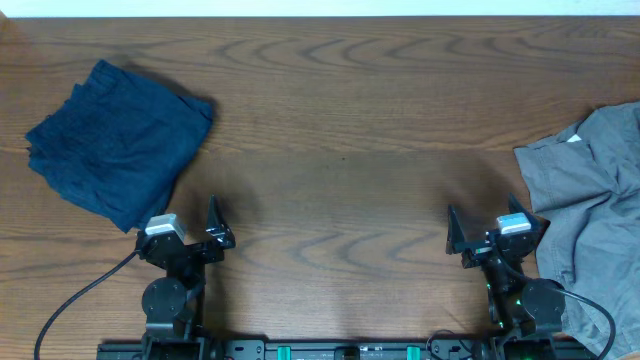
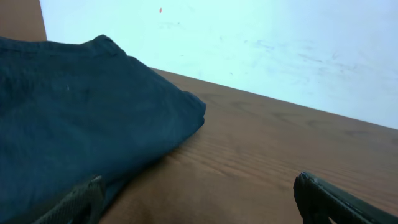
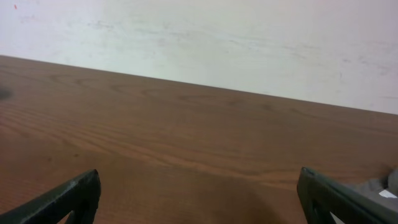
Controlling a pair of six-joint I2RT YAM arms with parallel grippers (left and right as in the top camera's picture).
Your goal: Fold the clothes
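Note:
A dark navy-blue garment (image 1: 118,142) lies folded at the table's left; it fills the left of the left wrist view (image 2: 81,118). A grey shirt-like garment (image 1: 595,200) lies crumpled at the right edge, a small corner showing in the right wrist view (image 3: 380,186). My left gripper (image 1: 190,225) is open and empty, raised near the front edge, just right of the navy garment's near corner; its fingers show in the left wrist view (image 2: 199,199). My right gripper (image 1: 495,228) is open and empty, just left of the grey garment; its fingers show in the right wrist view (image 3: 199,196).
The wooden table (image 1: 340,150) runs between the two garments. A white wall (image 3: 205,37) stands behind its far edge. Both arm bases and a black cable (image 1: 75,305) sit at the front edge.

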